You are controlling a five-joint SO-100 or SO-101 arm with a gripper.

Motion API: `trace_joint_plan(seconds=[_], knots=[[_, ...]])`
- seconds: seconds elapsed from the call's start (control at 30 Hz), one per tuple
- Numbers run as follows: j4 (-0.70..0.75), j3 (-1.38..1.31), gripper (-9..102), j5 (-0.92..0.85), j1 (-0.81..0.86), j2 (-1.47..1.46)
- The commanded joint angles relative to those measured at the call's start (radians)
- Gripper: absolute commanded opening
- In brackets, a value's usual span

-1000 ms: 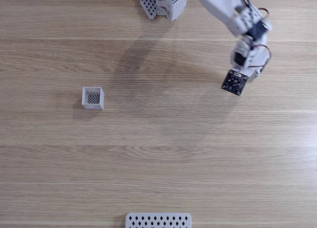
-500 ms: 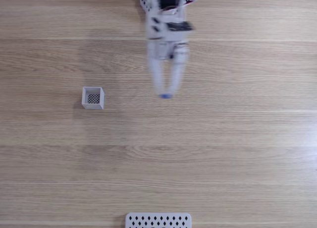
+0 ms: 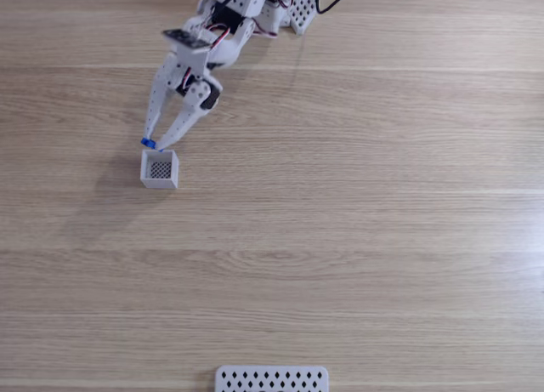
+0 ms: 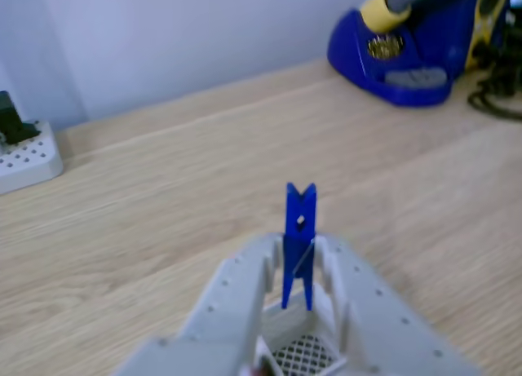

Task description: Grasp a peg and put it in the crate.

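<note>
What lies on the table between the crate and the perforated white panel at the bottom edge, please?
Nothing: in the fixed view, bare wooden table separates the crate from the panel.

Blue peg (image 4: 298, 244), white mesh-bottomed crate (image 3: 159, 169)

The white arm reaches down-left in the fixed view, its claw (image 3: 153, 144) pinched together at the fingertips.

From the base at twelve o'clock the white arm (image 3: 208, 43) reaches down toward eight o'clock across the wooden table (image 3: 357, 222). Its claw (image 3: 155, 144) pinches the blue peg (image 3: 148, 142) at the fingertips, right at the top edge of the small white crate (image 3: 159, 181). A white perforated panel (image 3: 271, 379) lies at six o'clock, well apart.
</note>
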Motion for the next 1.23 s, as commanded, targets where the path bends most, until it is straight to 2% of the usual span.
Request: trace_joint_plan(seconds=[0.0, 0.5, 0.73, 0.83, 0.97, 1.13, 1.2], knots=[[-0.04, -0.135, -1, 0.034, 0.015, -0.032], [-0.038, -0.169, 0, 0.029, 0.023, -0.126], [-0.038, -0.169, 17, 0.034, 0.028, -0.121], [-0.038, -0.169, 21, 0.043, 0.026, -0.115], [-0.038, -0.169, 17, 0.044, 0.026, -0.112], [-0.038, -0.172, -1, 0.046, 0.028, -0.11], [-0.038, -0.172, -3, 0.046, 0.028, -0.11]])
